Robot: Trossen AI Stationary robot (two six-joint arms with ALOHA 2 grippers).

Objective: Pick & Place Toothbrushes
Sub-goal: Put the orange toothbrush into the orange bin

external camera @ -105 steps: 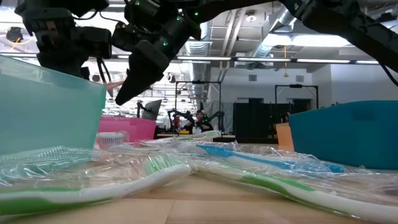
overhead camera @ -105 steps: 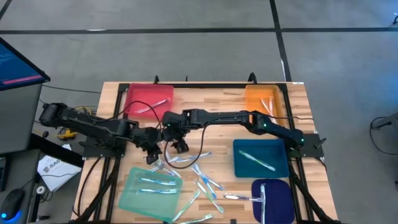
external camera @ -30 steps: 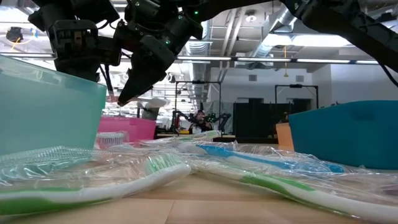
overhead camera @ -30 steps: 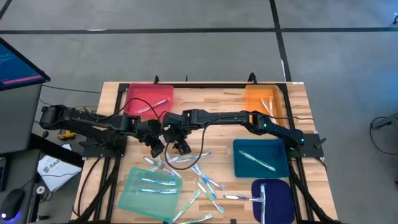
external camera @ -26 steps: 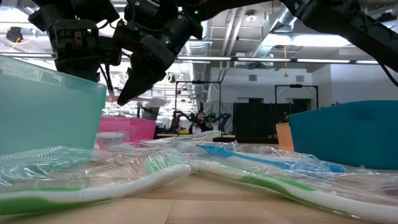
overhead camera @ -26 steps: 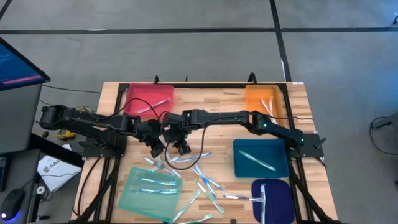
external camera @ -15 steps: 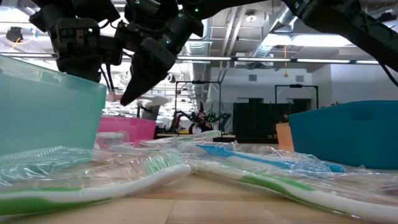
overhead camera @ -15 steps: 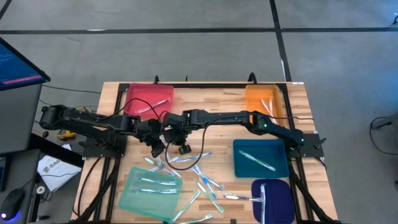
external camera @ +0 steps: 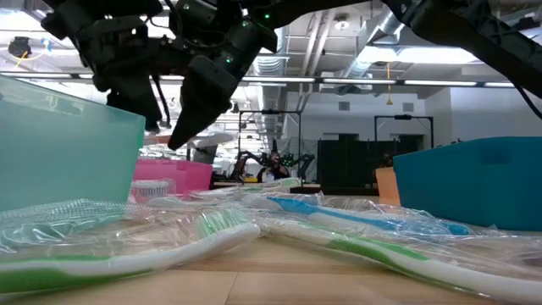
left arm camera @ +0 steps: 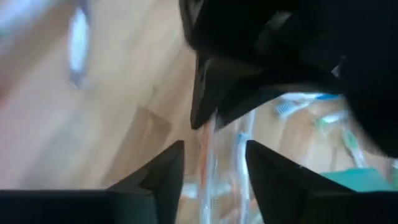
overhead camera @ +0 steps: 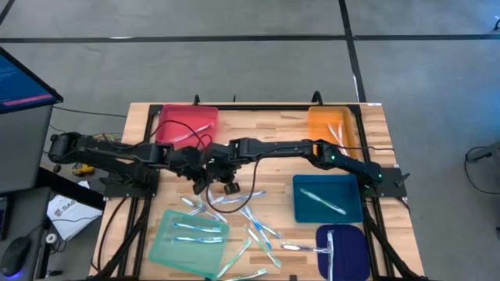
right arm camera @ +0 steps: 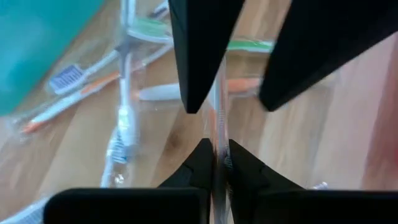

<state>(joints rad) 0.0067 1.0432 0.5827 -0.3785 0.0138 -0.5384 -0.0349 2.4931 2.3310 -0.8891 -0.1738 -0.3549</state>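
The right gripper [right arm camera: 214, 163], pinched on a wrapped toothbrush [right arm camera: 216, 121] at table centre, meets the parted, empty left gripper [left arm camera: 211, 163] at 9 o'clock; collision may dislodge it.

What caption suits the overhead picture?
Two dark arms' grippers, left gripper and right gripper, meet mid-table above scattered wrapped plastic toothbrushes among coloured trays.

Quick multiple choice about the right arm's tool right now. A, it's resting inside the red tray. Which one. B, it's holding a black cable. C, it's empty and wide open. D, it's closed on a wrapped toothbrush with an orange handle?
D: the right wrist view shows the right tool pinched shut on a clear-wrapped, orange-handled toothbrush, above the wooden table.
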